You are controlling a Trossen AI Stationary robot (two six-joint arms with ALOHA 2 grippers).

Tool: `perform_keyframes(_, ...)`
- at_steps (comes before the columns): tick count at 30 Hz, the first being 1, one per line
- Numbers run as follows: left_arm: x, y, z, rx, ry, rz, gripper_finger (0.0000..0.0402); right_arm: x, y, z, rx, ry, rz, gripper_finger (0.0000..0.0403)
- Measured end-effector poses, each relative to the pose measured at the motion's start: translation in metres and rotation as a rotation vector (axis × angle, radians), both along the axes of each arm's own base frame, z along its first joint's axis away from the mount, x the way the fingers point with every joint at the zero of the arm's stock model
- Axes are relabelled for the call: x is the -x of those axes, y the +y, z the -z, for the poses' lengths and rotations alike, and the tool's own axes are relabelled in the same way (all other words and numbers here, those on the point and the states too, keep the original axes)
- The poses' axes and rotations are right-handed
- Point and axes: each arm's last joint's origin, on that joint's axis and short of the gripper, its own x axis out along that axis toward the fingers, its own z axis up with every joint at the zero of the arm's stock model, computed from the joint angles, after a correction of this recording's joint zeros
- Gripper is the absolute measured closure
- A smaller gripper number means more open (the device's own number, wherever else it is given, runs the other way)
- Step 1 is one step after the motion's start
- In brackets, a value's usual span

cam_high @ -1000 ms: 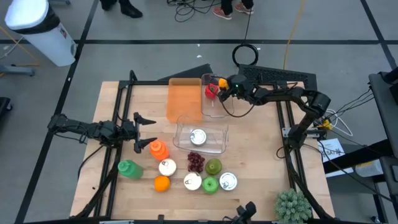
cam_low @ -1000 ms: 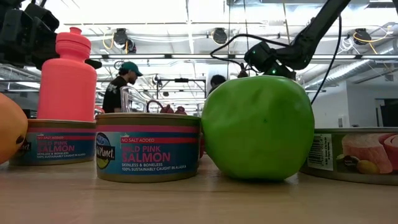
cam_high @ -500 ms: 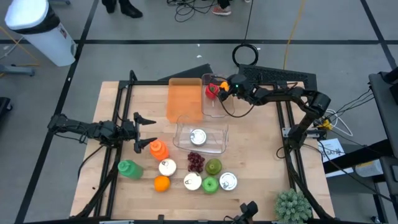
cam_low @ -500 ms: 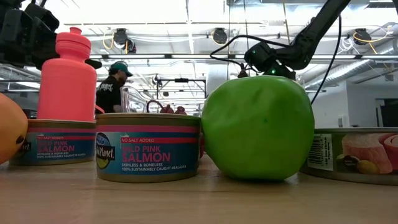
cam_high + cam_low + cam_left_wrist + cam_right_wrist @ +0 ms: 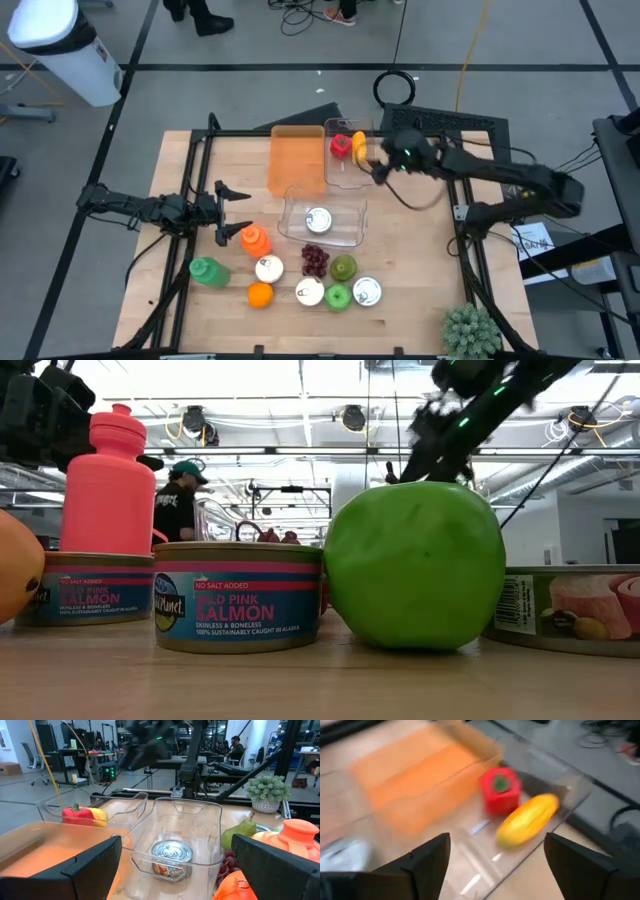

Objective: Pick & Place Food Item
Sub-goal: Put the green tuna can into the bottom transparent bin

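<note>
The right gripper [image 5: 375,165] stands above the right edge of the clear plastic bin [image 5: 343,175] at the far side of the wooden table [image 5: 420,260]. Its fingers [image 5: 427,865] are spread wide and hold nothing. The yellow banana-shaped food item [image 5: 359,146] lies on the bin floor, touching or just beside the red pepper-shaped food item [image 5: 340,146]. Both rest free of the gripper, so the placement into this bin appears complete. The open, empty fingers suit a gripper clearing the bin walls.

The translucent orange rectangular bin [image 5: 296,160] stands directly beside the clear bin and appears empty. A second clear plastic bin [image 5: 345,232] sits nearer the table centre and contains one round metal can [image 5: 318,219]. This layout suggests that items are sorted by kind into separate bins.

The unsorted stock stands grouped at the near table edge:
- green apple [image 5: 338,296]
- green pear [image 5: 344,267]
- dark grapes [image 5: 314,260]
- orange fruit [image 5: 260,295]
- further cans [image 5: 367,291]
- orange bottle [image 5: 254,240] and green bottle [image 5: 205,271]

The left gripper [image 5: 232,212] waits at the left table edge near the orange bottle, fingers wide apart and empty.
</note>
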Motion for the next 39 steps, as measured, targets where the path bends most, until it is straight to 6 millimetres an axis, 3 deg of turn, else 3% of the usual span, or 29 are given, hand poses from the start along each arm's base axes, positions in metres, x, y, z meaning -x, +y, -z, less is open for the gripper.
perform_keyframes(7, 0.0, 0.0, 0.0, 0.0, 0.0, 0.0, 0.0009, 0.031, 0.079, 0.011, -0.009, -0.263, -0.273, 0.0112)
perform_keyframes(13, 0.0, 0.0, 0.0, 0.0, 0.0, 0.0, 0.0009, 0.055, 0.116, 0.033, 0.057, -0.489, -0.504, 0.0112)
perform_keyframes(23, 0.0, 0.0, 0.0, 0.0, 0.0, 0.0, 0.0009, 0.082, 0.134, 0.093, 0.007, -0.542, -0.639, 0.0112)
perform_keyframes(25, 0.0, 0.0, 0.0, 0.0, 0.0, 0.0, 0.0009, 0.084, 0.134, 0.098, 0.059, -0.522, -0.684, 0.0112)
perform_keyframes(28, 0.0, 0.0, 0.0, 0.0, 0.0, 0.0, 0.0009, 0.084, 0.135, 0.092, 0.135, -0.56, -0.713, 0.0114)
perform_keyframes(34, 0.0, 0.0, 0.0, 0.0, 0.0, 0.0, 0.0009, 0.081, 0.14, 0.08, 0.124, -0.634, -0.832, 0.0115)
perform_keyframes(39, 0.0, 0.0, 0.0, 0.0, 0.0, 0.0, 0.0009, 0.056, 0.152, 0.051, 0.023, -0.461, -0.818, 0.0115)
